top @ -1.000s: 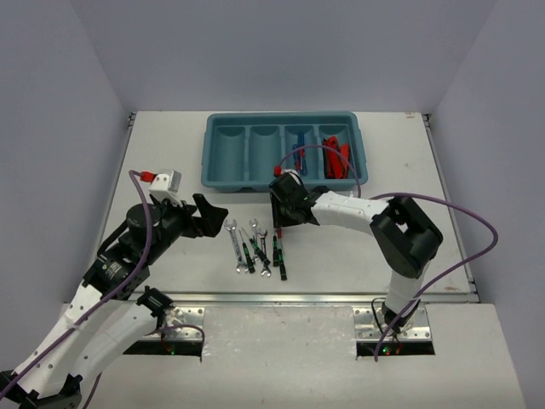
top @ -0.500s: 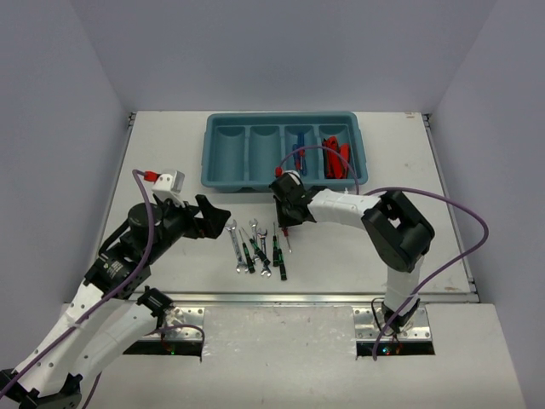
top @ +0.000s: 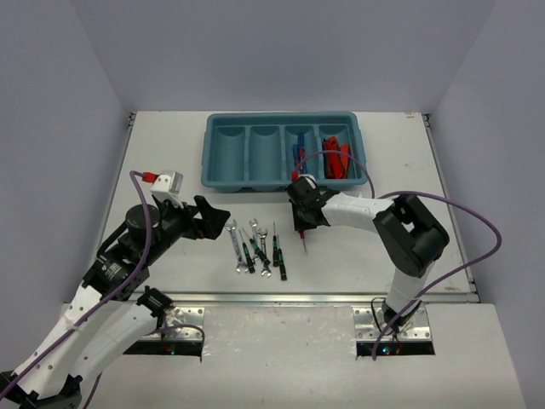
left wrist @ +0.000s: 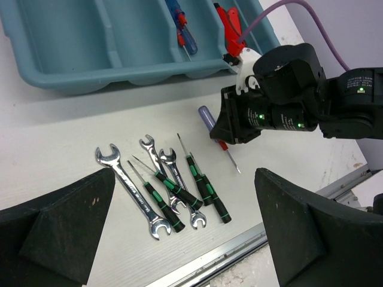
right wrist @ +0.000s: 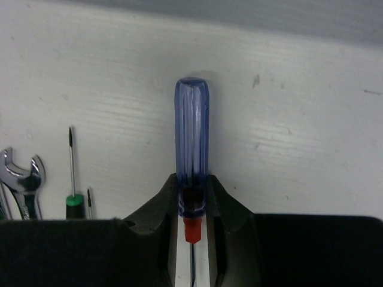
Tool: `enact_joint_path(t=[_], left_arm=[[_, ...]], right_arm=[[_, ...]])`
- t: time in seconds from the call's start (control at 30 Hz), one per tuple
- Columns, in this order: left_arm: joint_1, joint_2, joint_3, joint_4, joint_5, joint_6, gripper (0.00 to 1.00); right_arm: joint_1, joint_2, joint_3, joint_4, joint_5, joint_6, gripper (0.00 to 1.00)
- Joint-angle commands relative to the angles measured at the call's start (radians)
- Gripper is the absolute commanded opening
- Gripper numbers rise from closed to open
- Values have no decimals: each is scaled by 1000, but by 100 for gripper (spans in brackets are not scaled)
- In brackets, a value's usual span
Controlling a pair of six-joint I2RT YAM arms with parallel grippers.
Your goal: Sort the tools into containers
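My right gripper (top: 304,213) (right wrist: 191,206) is shut on a blue-handled screwdriver (right wrist: 191,137) near its red collar. It holds it low over the table just in front of the teal tray (top: 224,162); the handle (left wrist: 206,116) points toward the tray. My left gripper (top: 213,220) (left wrist: 182,197) is open and empty, above and left of a cluster of silver wrenches and green-black drivers (top: 255,247) (left wrist: 167,191). The tray's third compartment holds blue screwdrivers (top: 299,153) (left wrist: 182,30). The fourth holds red knives (top: 335,158) (left wrist: 229,21).
The tray's two left compartments (left wrist: 78,48) look bare. A metal rail (top: 272,298) runs along the table's near edge, close in front of the tool cluster. Purple cables loop beside both arms.
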Motion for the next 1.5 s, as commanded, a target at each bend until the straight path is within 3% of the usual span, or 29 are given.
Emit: enact_joint_path(t=[0.0,0.33,0.47,0.67,0.83,0.9,1.0,1.07,1.13,1.23,1.33,1.47], left_arm=[[-2,-15,-3,50,1,12,100],[-1,-36,-4,50,-11,3,100],[0,-74,-7,47,-47,-8,100],[1,-98,-7,37,-96,-19,100],[2,-75,-4,33,-97,-18,100],[2,-61,-6,31,-93,-17,100],[2,-54,-3,31,-87,-18,100],[2,-53,-6,37,-81,-14,100],[2,-50,-6,38,-76,-12,100],[2,-45,-4,37,-70,-10,100],[2,-52,-4,35,-81,-11,100],[3,-80,2,26,-141,-18,100]], right_arm=[[2,-138,-103,2,24,-15,0],[-66,-581,-280,15,-178,-53,0],[-138,-632,-243,-2,-216,-81,0],[-264,-398,64,-44,-275,-155,0],[-325,-27,580,-190,-247,-215,0],[-348,131,717,-263,-238,-232,1],[-363,257,939,-320,-238,-253,11],[-370,383,1097,-395,-215,-269,38],[-373,416,1178,-444,-210,-272,47],[-374,372,1153,-444,-211,-284,59],[-371,268,1086,-447,-224,-281,62],[-332,-7,749,-389,-272,-267,67]])
